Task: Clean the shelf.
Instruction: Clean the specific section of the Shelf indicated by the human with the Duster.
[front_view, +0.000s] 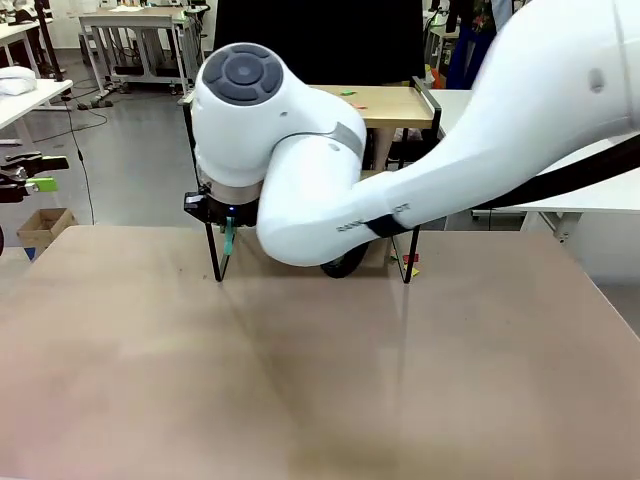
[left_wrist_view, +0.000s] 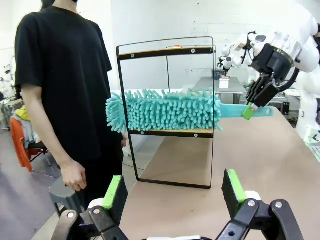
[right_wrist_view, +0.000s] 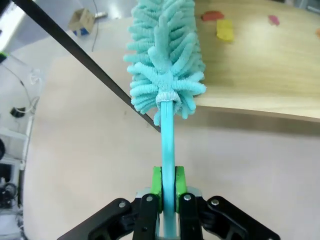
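Shelf (front_view: 388, 106) stands upright on its black legs at the far edge of the worktop (front_view: 320, 380). A person (front_view: 320, 30) in a black T-shirt stands just behind it. The right arm (front_view: 480, 130) reaches across the middle and covers much of the shelf's left half in the front view.

Right claw (right_wrist_view: 168, 181): closed on the flat handle of a teal duster (right_wrist_view: 165, 65), with a green pad pressed against each face of the handle. The handle runs straight out from the claw to the fringed head.

Duster position: the head lies along the shelf's lower board and touches the wood. In the left wrist view the duster (left_wrist_view: 165, 110) spans the board from just past the left post to the right post. Its handle sticks out beyond that post to the right claw (left_wrist_view: 250, 109), which is clear of the frame.

Lower board, right wrist view: small coloured scraps (right_wrist_view: 225, 30) in red, yellow and pink lie on the wood beside the duster head, apart from it.

Upper board, front view: a few small coloured bits (front_view: 347, 93) near its middle.

Left claw (left_wrist_view: 172, 190): open, jaws wide, nothing between them. It is above the worktop and faces the shelf side on.

The person's hand (left_wrist_view: 75, 175) hangs loose near the shelf, not touching it.
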